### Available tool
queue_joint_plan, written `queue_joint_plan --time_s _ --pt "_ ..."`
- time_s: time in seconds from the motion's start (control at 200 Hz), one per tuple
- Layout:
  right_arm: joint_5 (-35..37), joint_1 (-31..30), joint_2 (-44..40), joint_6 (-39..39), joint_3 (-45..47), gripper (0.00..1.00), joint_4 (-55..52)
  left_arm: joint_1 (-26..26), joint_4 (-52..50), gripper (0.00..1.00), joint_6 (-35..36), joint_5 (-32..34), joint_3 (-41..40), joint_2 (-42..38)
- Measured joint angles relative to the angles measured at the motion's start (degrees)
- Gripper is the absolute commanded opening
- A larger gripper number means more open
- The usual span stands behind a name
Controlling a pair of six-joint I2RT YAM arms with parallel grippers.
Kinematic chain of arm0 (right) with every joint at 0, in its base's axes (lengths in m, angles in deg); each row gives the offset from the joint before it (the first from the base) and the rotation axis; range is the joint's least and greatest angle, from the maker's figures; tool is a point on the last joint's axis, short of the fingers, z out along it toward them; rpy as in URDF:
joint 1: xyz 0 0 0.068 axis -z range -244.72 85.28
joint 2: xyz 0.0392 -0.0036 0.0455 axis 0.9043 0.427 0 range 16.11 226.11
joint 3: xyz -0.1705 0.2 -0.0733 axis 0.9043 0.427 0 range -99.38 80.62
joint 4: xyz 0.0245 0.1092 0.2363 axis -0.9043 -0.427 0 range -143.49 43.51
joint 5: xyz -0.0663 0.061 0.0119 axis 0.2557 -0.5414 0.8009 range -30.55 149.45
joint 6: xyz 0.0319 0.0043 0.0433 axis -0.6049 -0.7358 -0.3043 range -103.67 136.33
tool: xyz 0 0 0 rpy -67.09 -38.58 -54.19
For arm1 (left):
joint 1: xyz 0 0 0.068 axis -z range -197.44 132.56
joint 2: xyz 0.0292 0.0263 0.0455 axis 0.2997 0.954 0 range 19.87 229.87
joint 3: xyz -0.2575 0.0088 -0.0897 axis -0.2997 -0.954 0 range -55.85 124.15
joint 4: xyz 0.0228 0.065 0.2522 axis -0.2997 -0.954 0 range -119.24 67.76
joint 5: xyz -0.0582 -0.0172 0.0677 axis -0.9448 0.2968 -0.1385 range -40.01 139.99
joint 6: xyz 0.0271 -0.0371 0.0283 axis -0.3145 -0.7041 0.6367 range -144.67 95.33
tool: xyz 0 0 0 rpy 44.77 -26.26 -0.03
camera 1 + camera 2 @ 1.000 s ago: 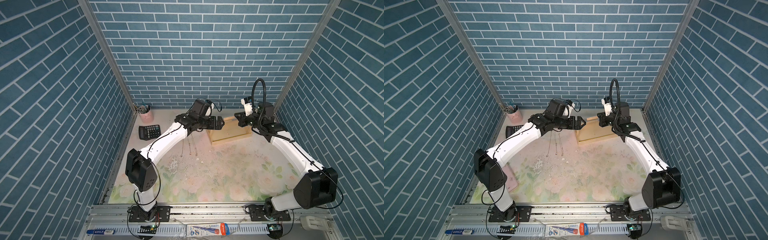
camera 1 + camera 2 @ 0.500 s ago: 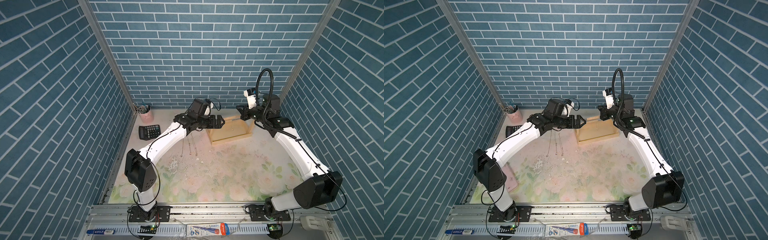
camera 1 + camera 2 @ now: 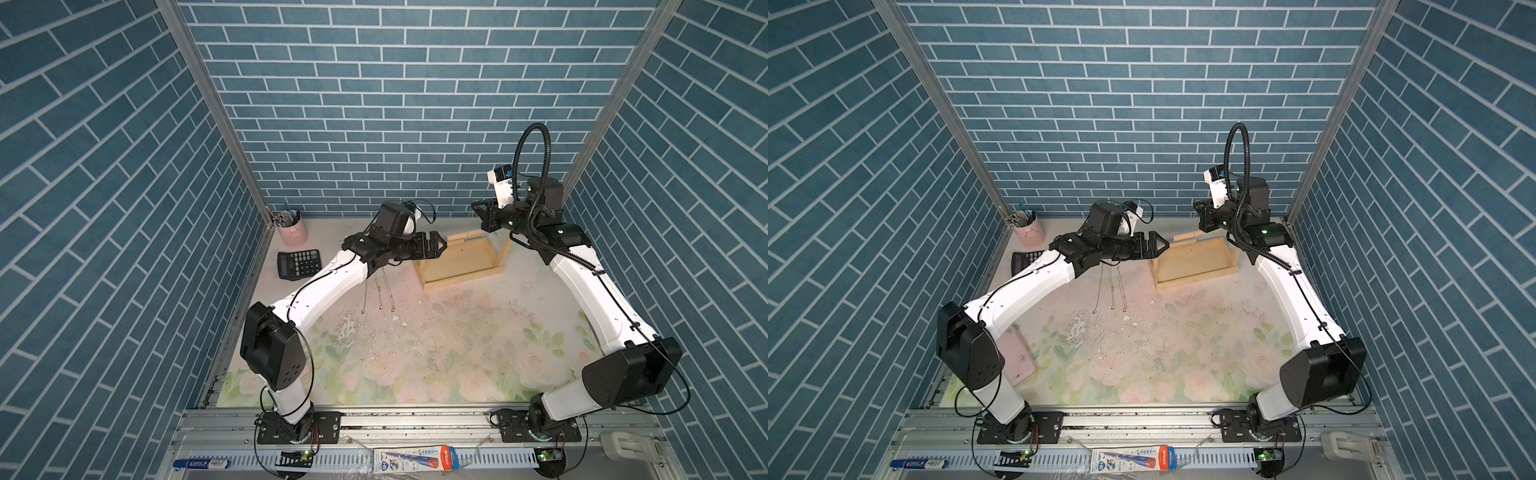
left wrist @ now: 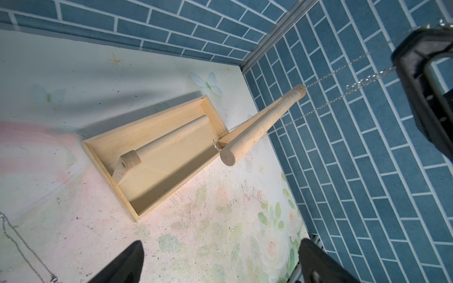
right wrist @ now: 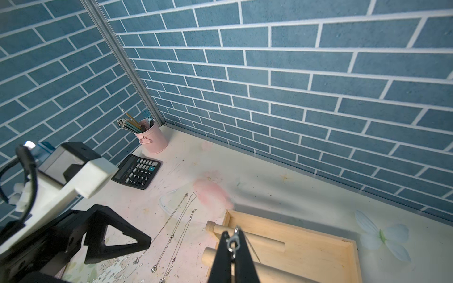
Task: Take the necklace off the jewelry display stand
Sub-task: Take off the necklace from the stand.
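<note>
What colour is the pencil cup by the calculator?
Cup: pale pink; clearest in right wrist view.

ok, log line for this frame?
left gripper: open, empty, near jewelry display stand | right gripper: shut on necklace | necklace: stretched from dowel bar, not yet off | three loose chains: on table

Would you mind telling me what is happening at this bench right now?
The right hand is shut on the clasp of a thin silver necklace. Its chain is stretched out from the pale wooden jewelry display stand. The chain is not yet free: it runs along the round dowel bar. The left hand hovers open beside the stand, holding nothing. Three more chains lie on the floral mat.
</note>
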Motion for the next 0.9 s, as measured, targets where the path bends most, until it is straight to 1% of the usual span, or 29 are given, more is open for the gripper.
queue_joint_plan --time_s 0.195,0.26,0.33,0.365,0.43,0.6,0.725,0.895 --pt "-0.35 -0.35 0.61 0.00 -1.75 0.00 -1.18 -0.68 1.25 0.99 -0.11 0.50 -0.81 -0.17" --pt "-0.46 -0.63 0.87 0.22 -2.43 0.00 -1.29 -0.83 2.97 0.99 -0.15 1.70 -2.54 -0.92" --pt "-0.48 -1.01 1.11 0.59 -3.04 0.00 -1.33 -1.09 4.76 0.99 -0.13 1.57 -5.27 -2.36" --pt "-0.50 -1.25 1.25 0.87 -3.37 0.00 -1.55 -1.40 5.66 0.99 -0.20 0.70 -6.32 -2.95" --pt "-0.52 -1.62 1.53 1.05 -4.07 0.00 -1.81 -2.49 8.33 0.99 -1.20 -2.95 -7.58 -3.56" --pt "-0.52 -2.80 2.64 1.38 -5.92 0.00 -2.56 -6.29 17.46 0.99 -7.21 -11.34 -9.88 -3.45" --pt "-0.50 -4.04 3.63 1.49 -7.43 0.00 -3.80 -7.63 22.71 0.99 -11.13 -14.88 -12.85 -3.41" --pt "-0.50 -5.57 4.07 1.97 -9.07 0.00 -4.98 -7.52 26.01 0.99 -13.11 -17.94 -13.35 -3.37"
